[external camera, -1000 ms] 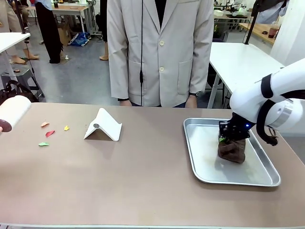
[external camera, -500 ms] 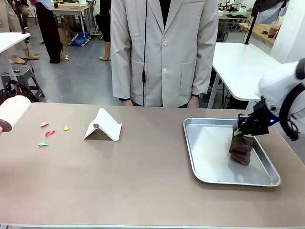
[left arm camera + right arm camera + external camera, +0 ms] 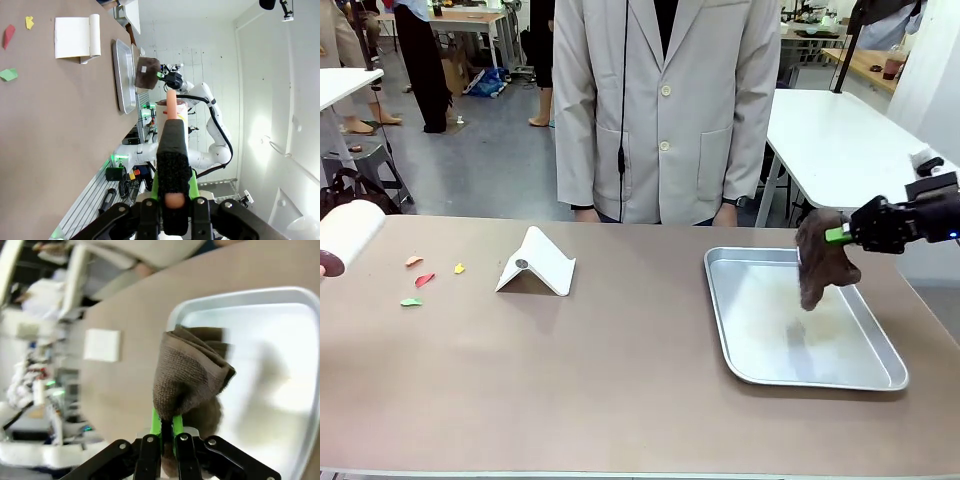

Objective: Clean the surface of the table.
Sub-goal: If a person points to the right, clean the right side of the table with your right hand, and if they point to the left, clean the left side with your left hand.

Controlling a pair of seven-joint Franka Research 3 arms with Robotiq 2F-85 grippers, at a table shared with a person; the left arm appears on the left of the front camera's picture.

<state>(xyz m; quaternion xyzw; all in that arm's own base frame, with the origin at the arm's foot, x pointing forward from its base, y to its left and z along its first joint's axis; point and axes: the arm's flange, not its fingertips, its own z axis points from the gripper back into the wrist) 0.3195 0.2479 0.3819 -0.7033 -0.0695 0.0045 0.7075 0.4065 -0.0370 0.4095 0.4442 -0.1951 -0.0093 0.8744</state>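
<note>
- Front view: 4 coloured scraps (image 3: pixel 425 279) lie at 9 o'clock on the worktop (image 3: pixel 620 380); the left wrist view catches 3.
- 1 tray (image 3: pixel 722 310) sits at 3 o'clock and 1 white folded stand (image 3: pixel 535 263) at 11.
- Right pincer (image 3: pixel 840 235), held level, pinches 1 brown cloth (image 3: pixel 823 262) above the tray's 1 o'clock corner.
- Left pincer (image 3: pixel 172 131) is pressed onto 1 roller handle (image 3: pixel 171 100).

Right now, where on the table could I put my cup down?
The table is bare between the white stand and the tray, and along the near edge. Crowded: the coloured scraps at the left, and the tray, with a cloth hanging over it.
</note>
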